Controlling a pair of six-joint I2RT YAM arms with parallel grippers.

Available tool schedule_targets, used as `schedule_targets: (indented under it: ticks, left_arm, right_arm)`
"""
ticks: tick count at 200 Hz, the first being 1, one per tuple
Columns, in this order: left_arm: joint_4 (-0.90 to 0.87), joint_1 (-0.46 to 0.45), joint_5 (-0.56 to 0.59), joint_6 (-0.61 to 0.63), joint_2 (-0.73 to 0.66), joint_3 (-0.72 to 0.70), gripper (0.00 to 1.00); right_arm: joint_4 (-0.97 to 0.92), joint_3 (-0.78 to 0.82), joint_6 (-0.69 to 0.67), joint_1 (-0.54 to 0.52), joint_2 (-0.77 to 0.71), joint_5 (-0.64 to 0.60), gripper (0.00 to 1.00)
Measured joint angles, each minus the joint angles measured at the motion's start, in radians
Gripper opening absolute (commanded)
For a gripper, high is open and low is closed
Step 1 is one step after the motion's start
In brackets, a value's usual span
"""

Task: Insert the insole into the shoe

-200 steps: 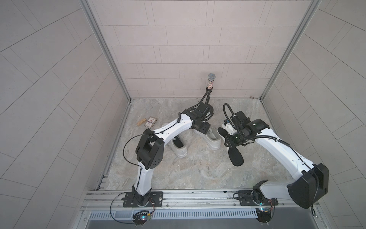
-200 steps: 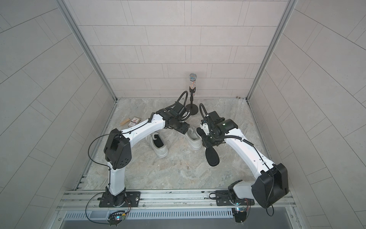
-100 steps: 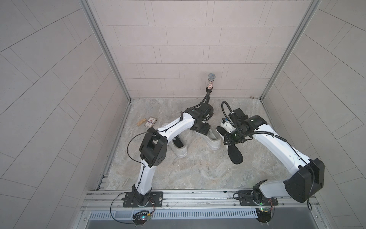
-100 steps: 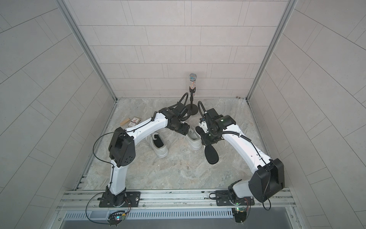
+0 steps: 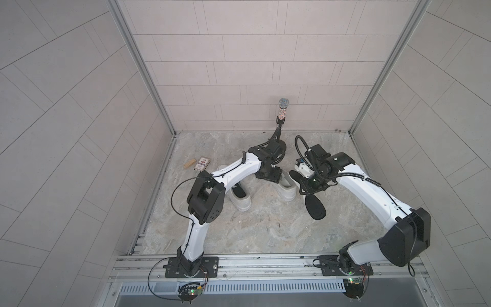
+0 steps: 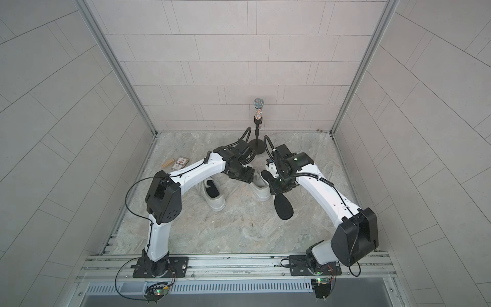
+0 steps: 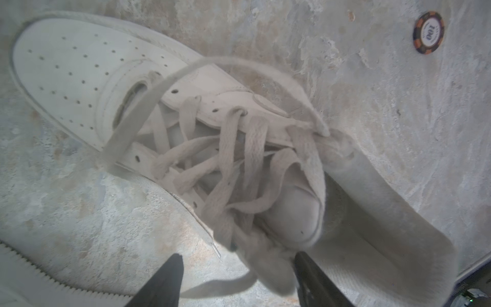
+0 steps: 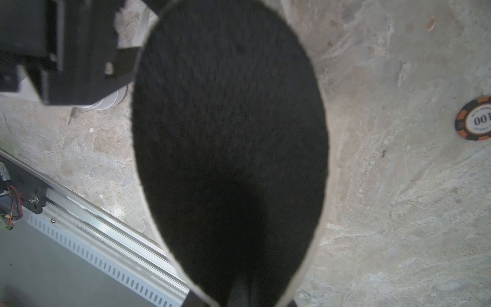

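The thin, floppy-looking black insole (image 8: 231,133) is pinched near its middle by the right gripper (image 8: 243,301); the left gripper (image 7: 239,281) is held open.

left fingers (image 7: 164,281) have narrowed over the white shoe (image 7: 79,66). its blurred tongue end sits between them, against one finger, with a gap at the other. left wrist has edged toward the microphone stand (image 5: 282,114). right arm's elbow (image 5: 403,239) has swung inward, more nearly behind the right fingers (image 8: 196,301). right wrist has crept toward the back wall.
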State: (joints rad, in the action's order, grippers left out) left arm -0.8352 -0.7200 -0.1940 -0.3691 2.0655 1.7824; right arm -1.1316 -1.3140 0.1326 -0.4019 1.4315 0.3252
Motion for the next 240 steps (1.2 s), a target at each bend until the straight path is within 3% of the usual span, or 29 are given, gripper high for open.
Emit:
schedule_targets:
  ticks: [12,23,41,57,100,143,240]
  left_arm:
    - [0.008,0.006,-0.018,-0.003,0.003,0.0,0.28]
    - [0.019,0.005,-0.029,-0.01,0.003,0.002,0.18]
    - [0.029,0.016,-0.032,-0.027,0.003,0.001,0.06]
    - [0.047,0.03,-0.035,-0.019,0.002,-0.003,0.01]
    - [0.208,0.041,-0.032,-0.029,-0.099,-0.177,0.0]
    - [0.368,0.027,0.021,-0.086,-0.233,-0.376,0.0]
    - [0.562,-0.084,0.127,-0.093,-0.379,-0.529,0.0]
  right_arm:
    - [-0.01,-0.011,-0.005,-0.006,0.008,0.006,0.28]
    - [-0.024,-0.026,-0.009,-0.017,0.021,0.011,0.28]
    - [-0.053,-0.053,-0.017,-0.037,0.05,0.019,0.28]
    - [-0.086,-0.082,-0.02,-0.051,0.084,0.032,0.28]
    - [-0.148,-0.134,0.011,-0.068,0.13,0.122,0.24]
    - [-0.15,-0.116,0.145,-0.072,0.13,0.252,0.22]
    - [-0.167,-0.128,0.205,-0.075,0.205,0.318,0.21]
